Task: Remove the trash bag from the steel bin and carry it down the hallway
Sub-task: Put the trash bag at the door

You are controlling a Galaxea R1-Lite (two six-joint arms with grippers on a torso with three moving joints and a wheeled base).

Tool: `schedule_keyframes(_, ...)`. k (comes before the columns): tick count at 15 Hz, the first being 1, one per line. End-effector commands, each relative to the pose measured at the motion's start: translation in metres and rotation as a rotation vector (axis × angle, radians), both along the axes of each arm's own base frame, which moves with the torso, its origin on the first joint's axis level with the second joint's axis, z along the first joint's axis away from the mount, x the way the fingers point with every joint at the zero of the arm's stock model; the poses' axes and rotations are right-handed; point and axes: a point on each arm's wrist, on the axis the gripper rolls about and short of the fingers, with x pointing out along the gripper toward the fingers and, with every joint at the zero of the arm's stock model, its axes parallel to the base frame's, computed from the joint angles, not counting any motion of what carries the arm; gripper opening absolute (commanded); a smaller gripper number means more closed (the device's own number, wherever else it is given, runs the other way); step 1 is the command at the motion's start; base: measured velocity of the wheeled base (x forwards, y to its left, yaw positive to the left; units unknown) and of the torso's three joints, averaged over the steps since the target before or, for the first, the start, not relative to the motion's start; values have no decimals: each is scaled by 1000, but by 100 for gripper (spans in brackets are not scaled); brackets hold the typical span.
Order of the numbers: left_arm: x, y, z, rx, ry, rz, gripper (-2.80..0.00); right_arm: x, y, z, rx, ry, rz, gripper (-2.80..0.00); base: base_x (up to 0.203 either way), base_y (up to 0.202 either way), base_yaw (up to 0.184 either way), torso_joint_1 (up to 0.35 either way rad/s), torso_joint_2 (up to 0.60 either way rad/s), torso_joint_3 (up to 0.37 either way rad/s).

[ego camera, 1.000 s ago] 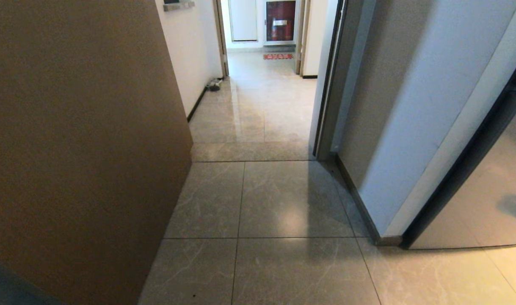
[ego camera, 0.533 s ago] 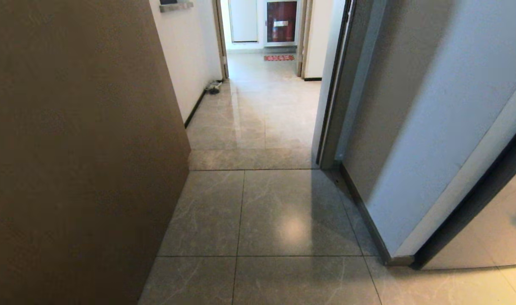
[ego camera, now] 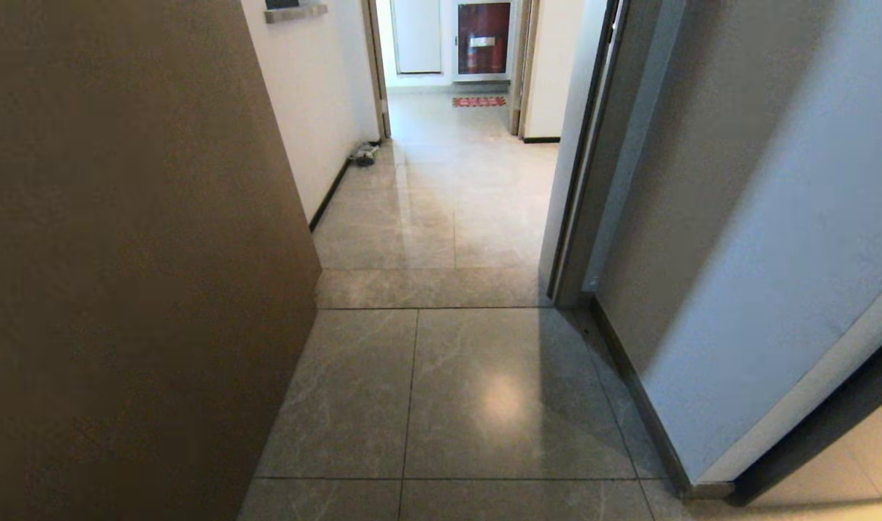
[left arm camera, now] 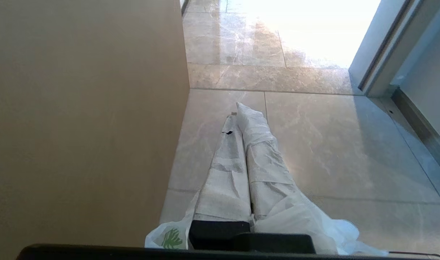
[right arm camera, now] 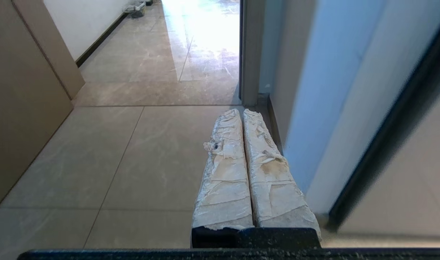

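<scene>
While left gripper fingers clamp trash bag, right gripper fingers closed empty; brown panel crowds left.

The trash bag, thin white plastic with green print, hangs bunched at the near end. The hallway of glossy marbled tiles runs far ahead.

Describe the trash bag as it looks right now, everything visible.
The trash bag shows only in the left wrist view: thin, white, crinkled plastic with a green print on one lobe. It bunches at the base of the left tool, spilling out on both sides of the shut, tape-wrapped fingers, which appear to pinch it. Most of the bag, including its handles, is hidden beneath the tool. It is above the glossy tiled floor, with a brown panel beside it. Contents cannot be seen.
</scene>
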Motion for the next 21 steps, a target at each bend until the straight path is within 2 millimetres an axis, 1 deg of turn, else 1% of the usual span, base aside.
schedule_keyframes(1,0,0,0,0,2,1,-280,3,0,-10,0,36,1,-280,192,0,2,2,2,2)
schedule_keyframes(21,0,0,0,0,2,1,-280,3,0,-11,-2,37,1,-280,192,0,1,3,2,2)
